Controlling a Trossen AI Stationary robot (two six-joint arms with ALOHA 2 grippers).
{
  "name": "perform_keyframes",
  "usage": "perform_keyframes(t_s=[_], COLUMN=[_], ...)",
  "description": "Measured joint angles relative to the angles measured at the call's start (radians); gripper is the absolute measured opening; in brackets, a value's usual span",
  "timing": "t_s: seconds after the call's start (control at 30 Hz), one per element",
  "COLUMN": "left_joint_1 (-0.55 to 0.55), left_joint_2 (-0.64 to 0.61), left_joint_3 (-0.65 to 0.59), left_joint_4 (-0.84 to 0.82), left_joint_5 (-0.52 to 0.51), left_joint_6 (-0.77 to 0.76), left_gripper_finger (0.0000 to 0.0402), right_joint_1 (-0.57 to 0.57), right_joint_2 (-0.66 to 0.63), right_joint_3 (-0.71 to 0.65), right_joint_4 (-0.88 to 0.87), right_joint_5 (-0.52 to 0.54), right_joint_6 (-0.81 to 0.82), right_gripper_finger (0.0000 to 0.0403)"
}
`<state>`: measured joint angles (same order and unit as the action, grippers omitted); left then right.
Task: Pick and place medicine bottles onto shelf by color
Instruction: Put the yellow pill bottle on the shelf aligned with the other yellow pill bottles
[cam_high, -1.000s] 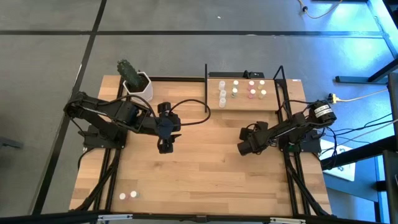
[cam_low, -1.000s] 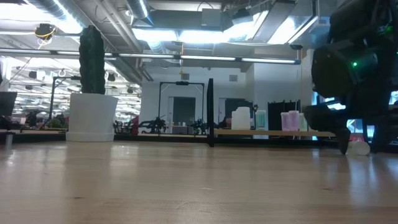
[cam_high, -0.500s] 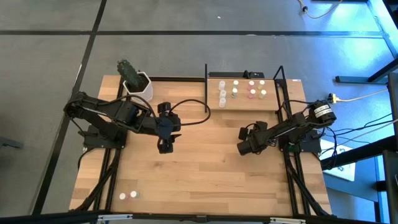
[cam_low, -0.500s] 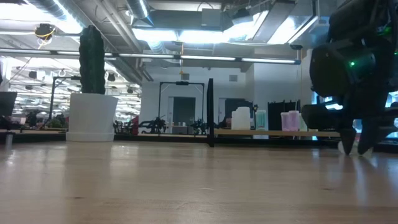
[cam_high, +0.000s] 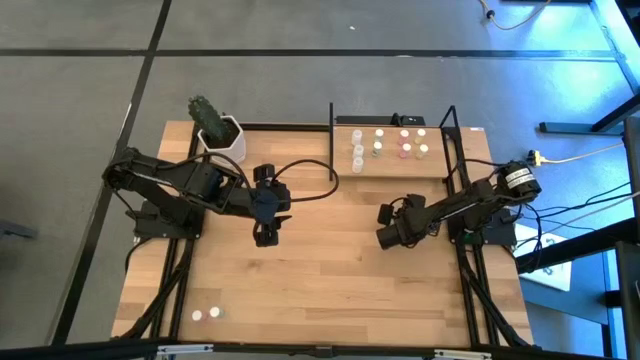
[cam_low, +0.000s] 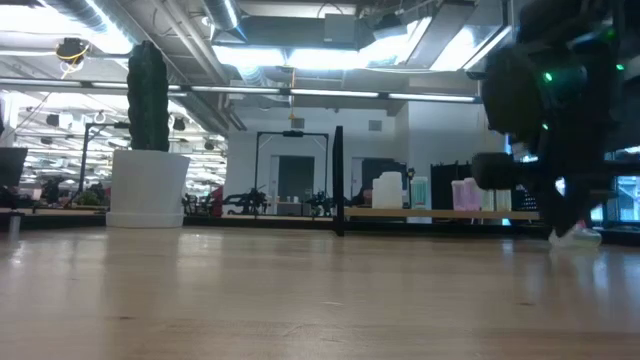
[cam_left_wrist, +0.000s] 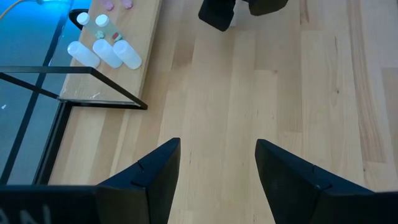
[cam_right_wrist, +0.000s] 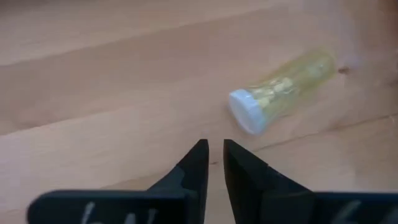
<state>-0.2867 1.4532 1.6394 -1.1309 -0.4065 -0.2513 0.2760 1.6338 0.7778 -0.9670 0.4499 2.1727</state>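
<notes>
A small yellowish bottle with a white cap (cam_right_wrist: 280, 90) lies on its side on the wooden tabletop, just beyond my right gripper (cam_right_wrist: 215, 155). That gripper is shut with nothing between its fingers and hangs low over the table's right part (cam_high: 384, 238). Several more bottles (cam_high: 380, 148) stand on the light-wood shelf (cam_high: 400, 168) at the far right. Two white-capped bottles (cam_high: 205, 314) sit near the table's near left corner. My left gripper (cam_high: 265, 237) hovers open over the middle left, and its fingers (cam_left_wrist: 155, 174) frame bare wood.
A white hexagonal pot holding a cactus (cam_high: 222, 135) stands at the far left. Thin black uprights (cam_high: 332, 140) frame the shelf. A black cable (cam_high: 310, 185) loops over the table between the left arm and the shelf. Bare wood stretches along the near half.
My right gripper has shut its fingers and risen a little, drifting slightly toward the table's left. The yellowish bottle has not come up with it. It stays lying on the table beside the fingers.
</notes>
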Motion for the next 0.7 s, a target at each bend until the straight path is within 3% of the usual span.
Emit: perform_keyframes(t_s=[0.47,0.7], left_joint_1=[0.000,0.000], left_joint_2=[0.000,0.000], left_joint_3=[0.000,0.000], left_joint_4=[0.002,0.002], left_joint_5=[0.000,0.000], left_joint_6=[0.000,0.000], left_gripper_finger=[0.0202,0.0202], right_joint_1=[0.001,-0.025], right_joint_2=[-0.052,-0.046], right_joint_3=[0.355,0.362], right_joint_4=[-0.493,-0.490], right_joint_5=[0.050,-0.020], right_joint_6=[0.024,0.142], right_gripper_finger=[0.0057,0.0143])
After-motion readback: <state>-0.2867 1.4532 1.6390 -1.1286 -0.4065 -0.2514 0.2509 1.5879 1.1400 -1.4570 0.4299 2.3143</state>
